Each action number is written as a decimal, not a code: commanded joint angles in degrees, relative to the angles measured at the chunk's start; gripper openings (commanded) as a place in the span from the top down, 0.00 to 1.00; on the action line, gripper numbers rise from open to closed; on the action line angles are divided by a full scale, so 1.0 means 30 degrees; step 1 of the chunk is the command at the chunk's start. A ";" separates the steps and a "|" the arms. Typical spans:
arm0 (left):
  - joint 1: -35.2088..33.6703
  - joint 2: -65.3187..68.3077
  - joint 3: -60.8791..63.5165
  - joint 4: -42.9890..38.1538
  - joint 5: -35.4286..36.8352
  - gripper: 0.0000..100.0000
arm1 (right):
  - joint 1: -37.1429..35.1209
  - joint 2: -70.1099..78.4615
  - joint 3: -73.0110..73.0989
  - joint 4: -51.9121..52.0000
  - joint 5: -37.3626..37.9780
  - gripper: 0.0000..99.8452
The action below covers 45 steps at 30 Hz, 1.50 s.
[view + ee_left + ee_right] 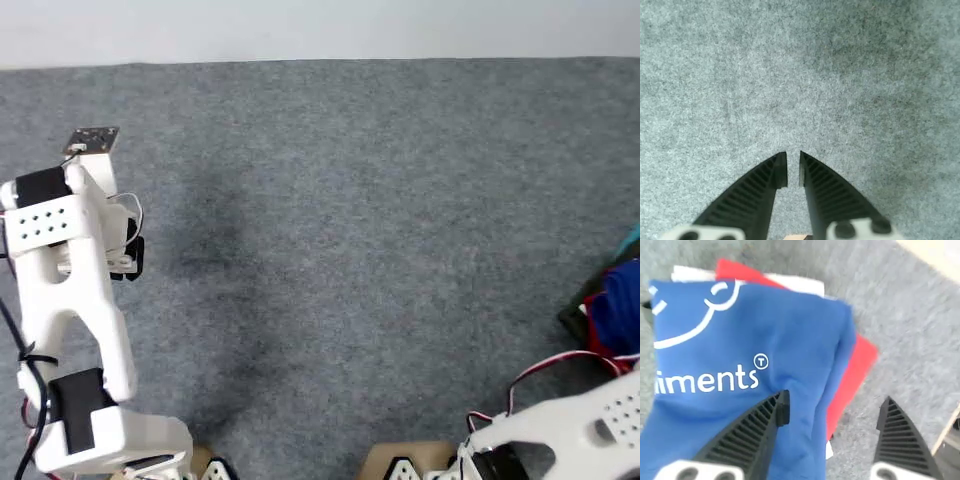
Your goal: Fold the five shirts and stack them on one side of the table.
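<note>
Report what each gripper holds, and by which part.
Nothing is held. The left gripper is nearly shut over the table; the right gripper is open over the blue shirt.

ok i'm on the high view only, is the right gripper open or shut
observer: open, the right gripper has its jaws wide apart just above a blue shirt
operator: what's under the blue one
observer: a red shirt, with a white shirt sticking out below it
operator: and is the left gripper holding anything
observer: no, the left gripper is all but shut, with nothing in it, over bare mat
</note>
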<state>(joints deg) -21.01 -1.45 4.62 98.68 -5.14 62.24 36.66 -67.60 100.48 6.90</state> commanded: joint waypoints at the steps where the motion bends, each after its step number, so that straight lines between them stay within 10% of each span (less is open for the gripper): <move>1: 0.0176 -0.0645 -0.0161 0.0029 0.0029 0.95 | -0.0542 -0.2154 -0.0703 0.0747 0.0117 0.86; 4: 0.0205 -0.0645 -0.0161 0.0000 0.0029 0.95 | -0.1304 -0.2212 0.1114 0.0747 0.0117 1.00; 13: 0.0205 -0.0645 -0.0161 0.0000 0.0029 0.95 | -0.2242 -0.0425 0.8147 -0.1802 0.0117 0.99; 45: 0.0205 -0.0645 -0.0132 -0.0527 0.0029 0.95 | -0.5846 -0.4557 0.7560 0.0630 0.0117 0.99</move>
<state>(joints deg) -21.01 -1.45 4.62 97.89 -5.14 45.71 32.62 -41.23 100.31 6.90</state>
